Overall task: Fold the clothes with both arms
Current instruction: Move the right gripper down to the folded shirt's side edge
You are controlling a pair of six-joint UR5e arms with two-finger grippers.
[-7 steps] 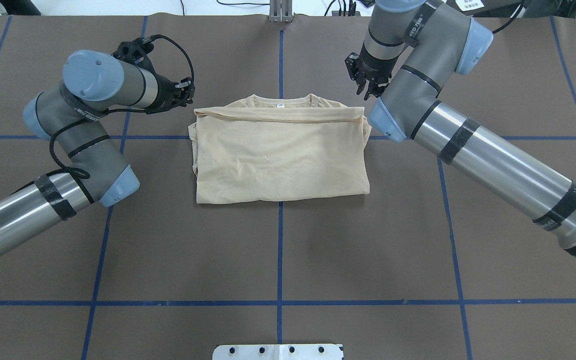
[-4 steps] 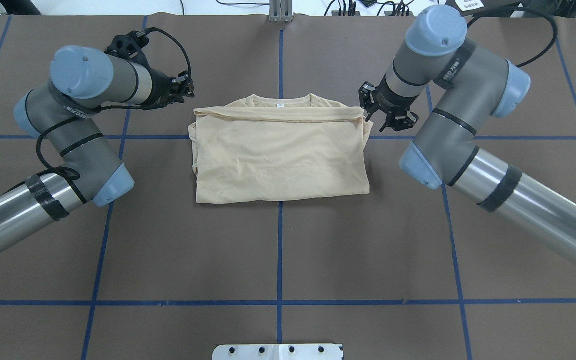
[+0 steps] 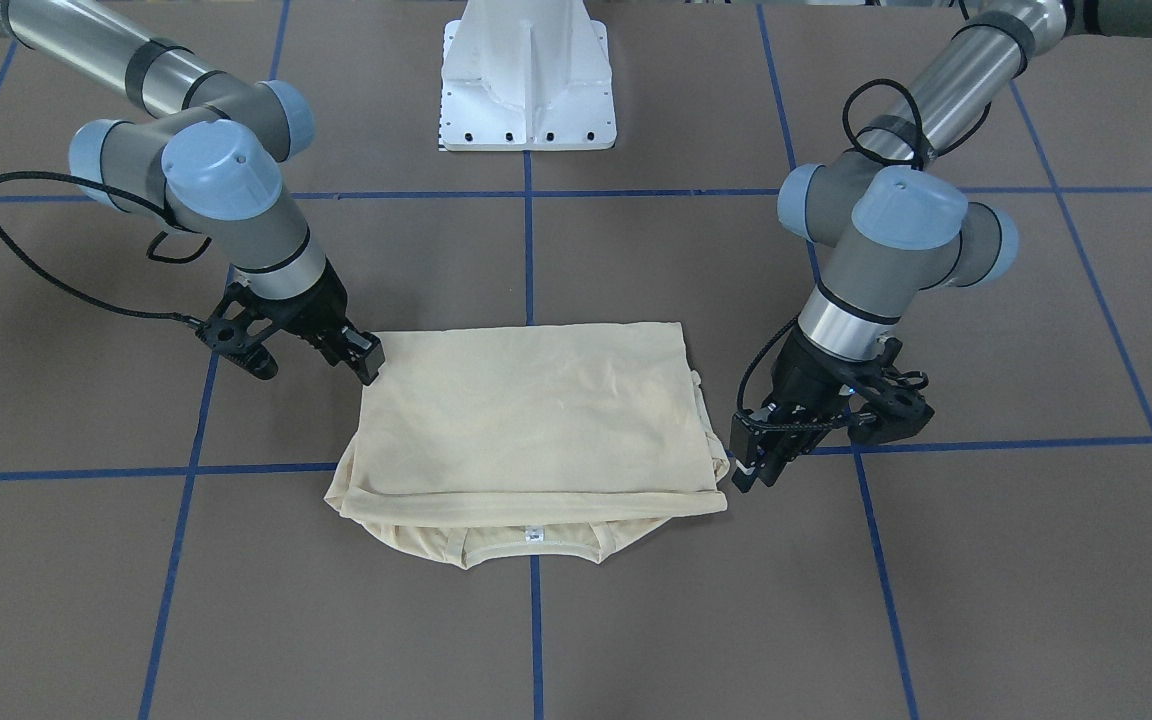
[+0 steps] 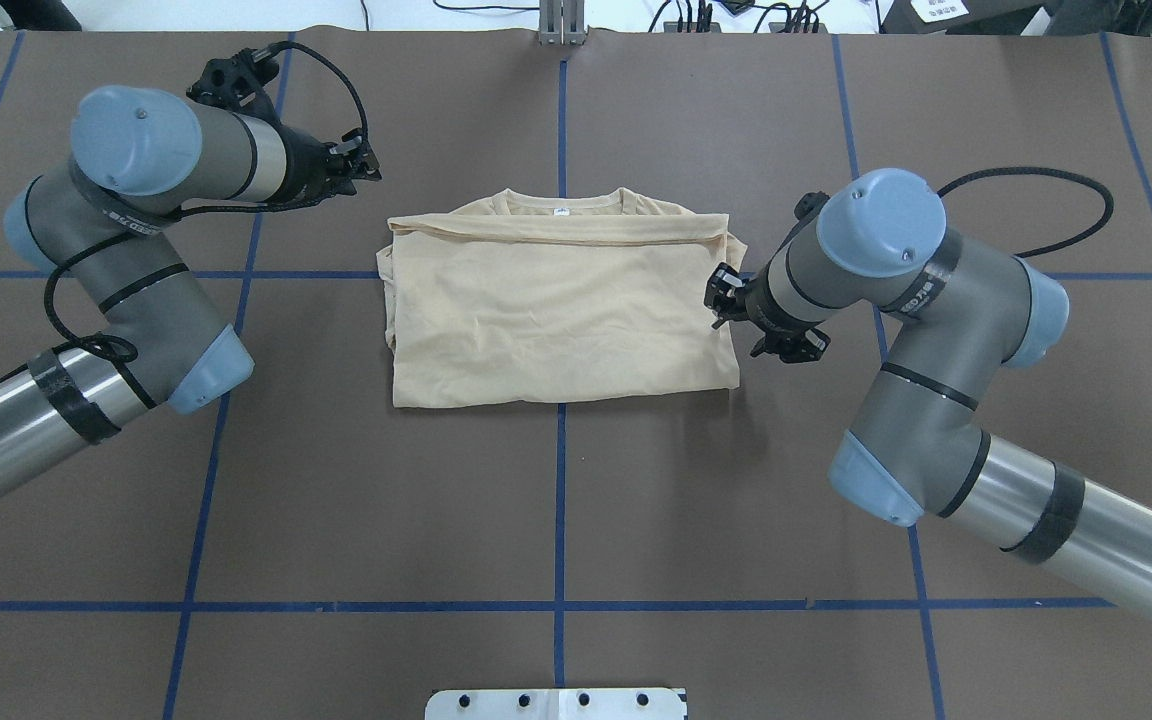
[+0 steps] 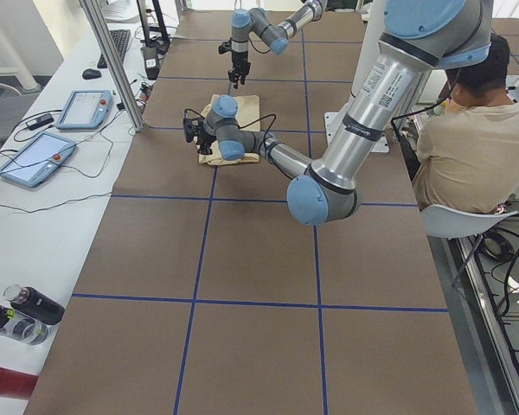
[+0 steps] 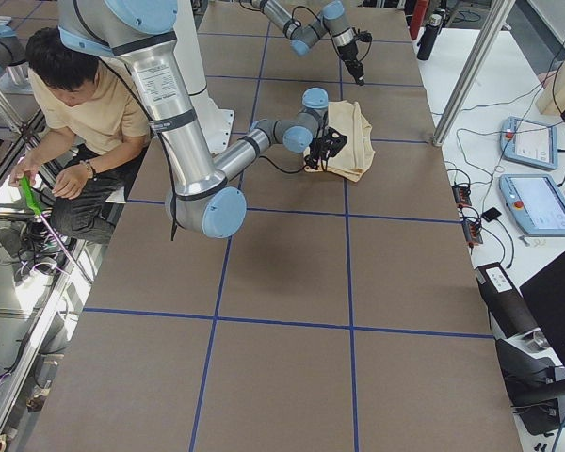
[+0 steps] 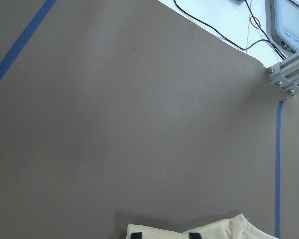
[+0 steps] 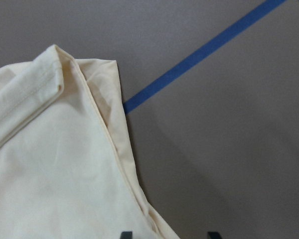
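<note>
The clothes, one pale cream shirt (image 4: 561, 310), lie folded into a rectangle mid-table, with the collar and white tag (image 3: 533, 535) on the side away from the robot. My left gripper (image 4: 361, 165) hangs open just off the shirt's far left corner. In the left wrist view its fingertips (image 7: 194, 235) straddle that corner of the shirt (image 7: 159, 231). My right gripper (image 4: 721, 300) is open over the shirt's right edge. In the right wrist view this layered edge (image 8: 114, 144) runs down between the fingertips (image 8: 125, 234). Neither gripper holds cloth.
Blue tape lines (image 4: 561, 500) grid the brown table cover. The white robot base (image 3: 526, 90) stands at the robot's side. A metal post (image 4: 561, 25) is at the far edge. A seated person (image 5: 467, 147) and a side bench with tablets (image 5: 35, 160) flank the table.
The right arm swung from beyond the shirt's far right corner back toward the robot, its gripper now at the right edge. The left gripper rose slightly and opened wider.
</note>
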